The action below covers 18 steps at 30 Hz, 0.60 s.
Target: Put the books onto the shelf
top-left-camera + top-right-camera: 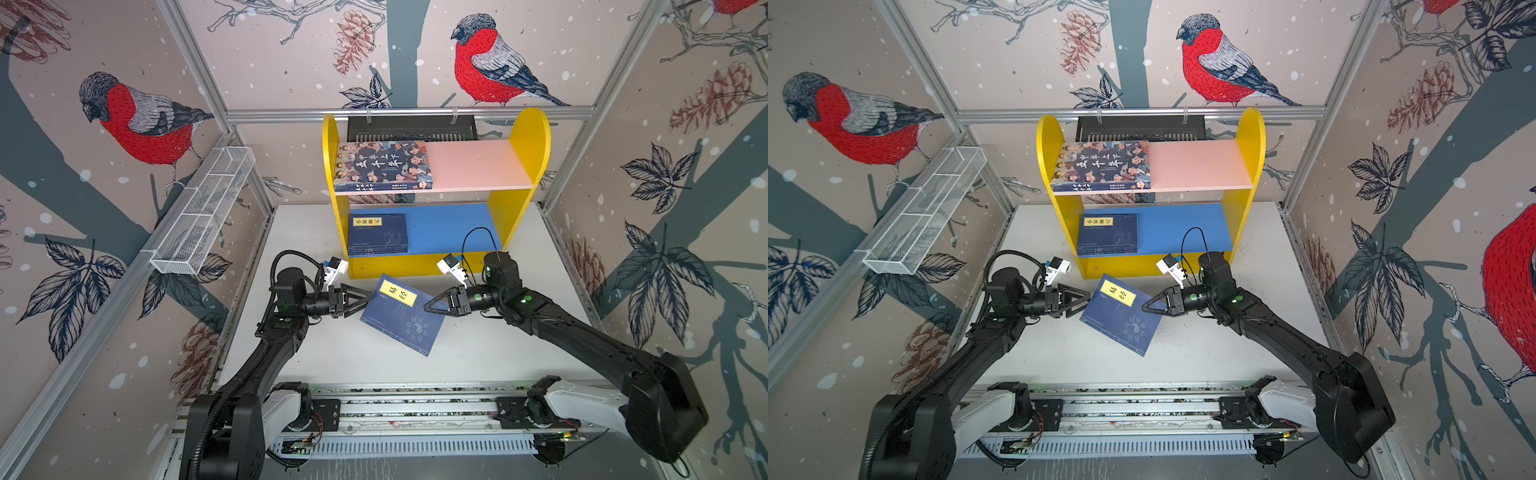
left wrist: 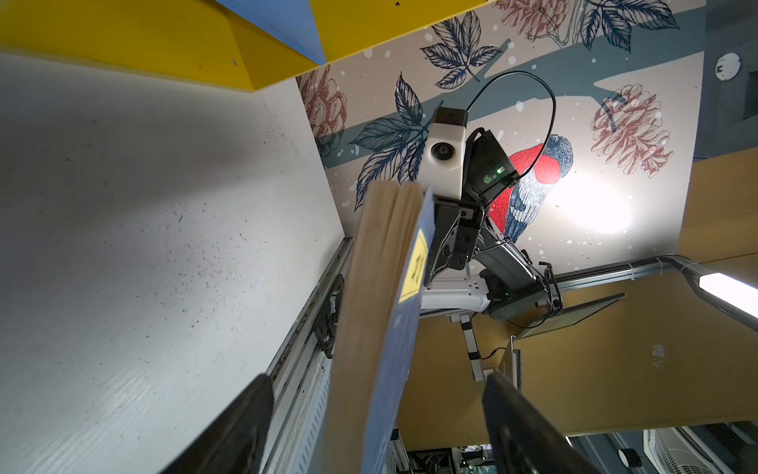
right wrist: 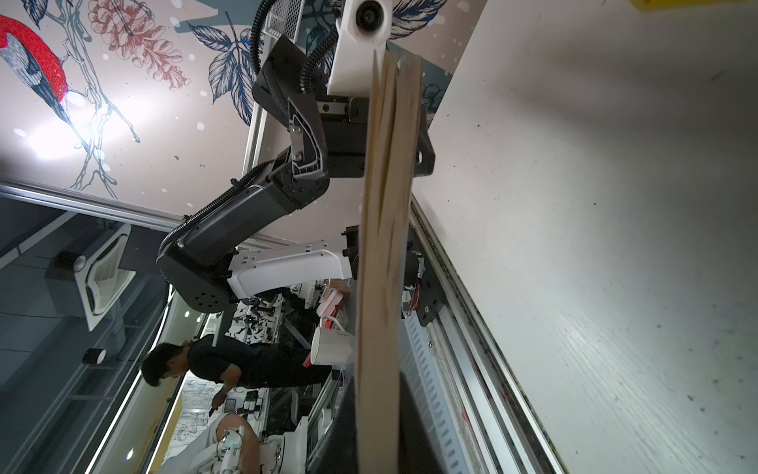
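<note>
Ideally the wide left fingers (image 2: 238, 431) clamp the navy book (image 1: 401, 320) squarely before the pinching right fingers (image 3: 346, 431) release

Books, shelf, bins and grippers, counted in a top view.
One yellow shelf (image 1: 530, 133) at twelve o'clock; one cartoon-cover book (image 1: 382, 164); one navy book (image 1: 405, 322) at centre, plus one navy stack (image 1: 378, 232), its number unclear; one wire-mesh basket (image 1: 203, 212) at ten o'clock; one black slotted tray (image 1: 411, 129); two grippers: left gripper (image 1: 368, 297), right gripper (image 1: 428, 306).
</note>
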### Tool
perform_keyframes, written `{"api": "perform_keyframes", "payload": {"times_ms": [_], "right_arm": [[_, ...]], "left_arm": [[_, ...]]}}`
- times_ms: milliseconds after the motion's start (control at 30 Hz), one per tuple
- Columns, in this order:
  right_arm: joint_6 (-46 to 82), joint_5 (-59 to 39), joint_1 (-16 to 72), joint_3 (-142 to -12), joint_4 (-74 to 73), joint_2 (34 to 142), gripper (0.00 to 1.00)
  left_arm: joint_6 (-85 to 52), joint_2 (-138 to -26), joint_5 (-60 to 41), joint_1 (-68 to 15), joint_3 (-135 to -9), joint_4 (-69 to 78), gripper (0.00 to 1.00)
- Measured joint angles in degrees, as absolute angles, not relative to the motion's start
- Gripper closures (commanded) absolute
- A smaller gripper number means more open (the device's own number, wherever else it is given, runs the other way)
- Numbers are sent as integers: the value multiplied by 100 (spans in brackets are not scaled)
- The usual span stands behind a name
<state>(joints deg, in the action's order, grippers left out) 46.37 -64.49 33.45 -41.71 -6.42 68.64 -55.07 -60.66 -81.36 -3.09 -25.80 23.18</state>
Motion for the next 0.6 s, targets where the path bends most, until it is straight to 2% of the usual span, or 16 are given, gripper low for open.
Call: {"api": "perform_keyframes", "payload": {"times_ms": [167,233,300,433,500,533,567,600], "right_arm": [[4633,-6455,3573,-4355,-779,7072,100],[4628,-6458,3662,-4423,-779,7181,100],[4589,-6460,3734,-4501,-777,7343,100],[4392,-6460,3739,-4646,-635,7625,100],[4311,-6473,3710,-4703,-587,7738,99],[4272,-6495,3697,-4727,-561,7800,96],[4213,-6508,3669,-4746,-532,7854,88],[4202,-6512,3647,-4770,-502,7898,75]], "left_arm": [[-5439,-6106,-8329,-480,-2683,2198,18],[-5406,-6119,-8385,-504,-2696,2145,23],[-5382,-6130,-8407,-526,-2703,2075,35],[-5264,-6139,-8425,-532,-2705,1959,79],[-5249,-6139,-8423,-532,-2711,1883,91],[-5205,-6136,-8418,-530,-2724,1857,96],[-5207,-6130,-8405,-530,-2742,1846,99],[-5205,-6125,-8383,-530,-2766,1828,100]]}}
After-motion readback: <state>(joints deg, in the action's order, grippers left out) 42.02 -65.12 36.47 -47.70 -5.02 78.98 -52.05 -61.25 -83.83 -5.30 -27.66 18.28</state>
